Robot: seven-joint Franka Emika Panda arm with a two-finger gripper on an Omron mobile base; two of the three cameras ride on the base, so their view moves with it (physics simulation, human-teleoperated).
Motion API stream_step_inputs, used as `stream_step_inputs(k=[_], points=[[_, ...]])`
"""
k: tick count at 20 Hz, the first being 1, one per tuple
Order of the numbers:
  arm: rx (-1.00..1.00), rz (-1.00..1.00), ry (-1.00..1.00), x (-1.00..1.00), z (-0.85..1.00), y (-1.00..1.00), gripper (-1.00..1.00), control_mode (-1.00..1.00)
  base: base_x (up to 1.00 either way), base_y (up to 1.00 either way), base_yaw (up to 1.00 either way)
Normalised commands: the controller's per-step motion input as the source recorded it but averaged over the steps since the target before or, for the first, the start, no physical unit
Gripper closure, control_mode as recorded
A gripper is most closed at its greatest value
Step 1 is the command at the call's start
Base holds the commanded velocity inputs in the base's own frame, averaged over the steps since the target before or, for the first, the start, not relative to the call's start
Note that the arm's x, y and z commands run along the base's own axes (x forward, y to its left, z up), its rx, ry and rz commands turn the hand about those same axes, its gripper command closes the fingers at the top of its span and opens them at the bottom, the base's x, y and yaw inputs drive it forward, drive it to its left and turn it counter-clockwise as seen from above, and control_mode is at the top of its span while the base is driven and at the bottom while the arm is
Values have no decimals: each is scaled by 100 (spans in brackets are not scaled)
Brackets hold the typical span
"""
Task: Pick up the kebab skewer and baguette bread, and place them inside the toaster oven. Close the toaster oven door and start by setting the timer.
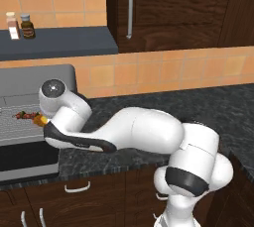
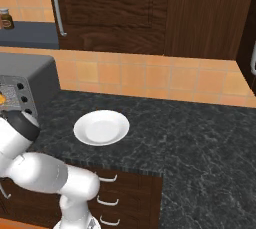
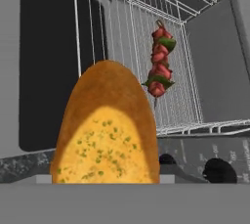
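The tool grips the golden oval baguette bread (image 3: 106, 130), carrying it toward the boxy grey metal toaster oven (image 1: 39, 80) at the tabletop's left edge. The red-and-green kebab skewer (image 3: 159, 61) already lies on the oven's wire rack (image 3: 124, 32), so the loaf is likely meant to go beside it.

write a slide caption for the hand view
Baguette bread fills the foreground before the toaster oven rack, kebab skewer lying on it.

Matt grey metal toaster oven (image 1: 34, 80), speckled stone counter (image 2: 200, 138)
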Motion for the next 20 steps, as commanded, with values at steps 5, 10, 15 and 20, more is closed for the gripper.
stream_step_inputs(k=[5,10,15,20], points=[[-20,1,5,-1,-41,37,100,-100,0,0,0],[-10,0,8,9,26,28,100,-100,0,0,0],[-5,0,7,23,-2,24,100,-100,0,0,0],[0,0,3,37,-4,16,100,-100,0,0,0]])
